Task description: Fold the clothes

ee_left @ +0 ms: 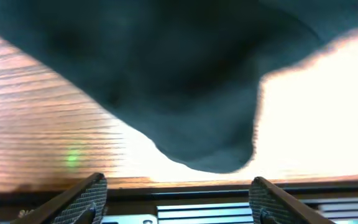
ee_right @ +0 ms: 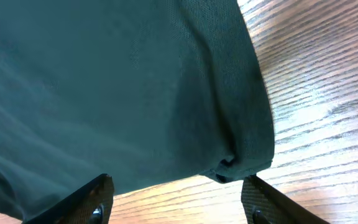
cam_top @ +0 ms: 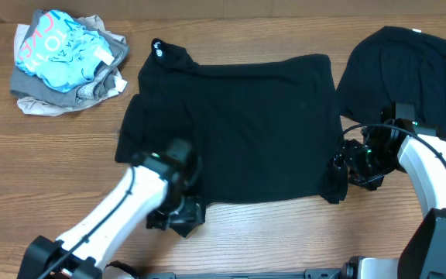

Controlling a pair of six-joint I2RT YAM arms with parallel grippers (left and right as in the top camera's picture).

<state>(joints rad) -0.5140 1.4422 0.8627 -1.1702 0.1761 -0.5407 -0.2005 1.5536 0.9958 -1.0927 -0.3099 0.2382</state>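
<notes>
Status: barely started. The soft black short-sleeved shirt with a small white logo (cam_top: 231, 128) lies spread flat on the wood desk (cam_top: 285, 240), logo at the far-left collar, and I see no fold in it yet. The left tool (cam_top: 178, 217) sits at that shirt's near-left corner. The left wrist view shows it (ee_left: 177, 183) released, fingers spread wide, with the corner of cloth just ahead of the tips and not between them. The right tool (cam_top: 345, 167) is at the shirt's near-right corner and is also released (ee_right: 178, 182), the hem corner just ahead of it and ungripped. The second black shirt (cam_top: 409, 62), right of the spread one, is a loose heap. The crumpled light-blue, grey and beige garment bundle (cam_top: 64, 58) sits off its far-left side, untouched. My read: corner grasps come next, and all three items are left to fold.
</notes>
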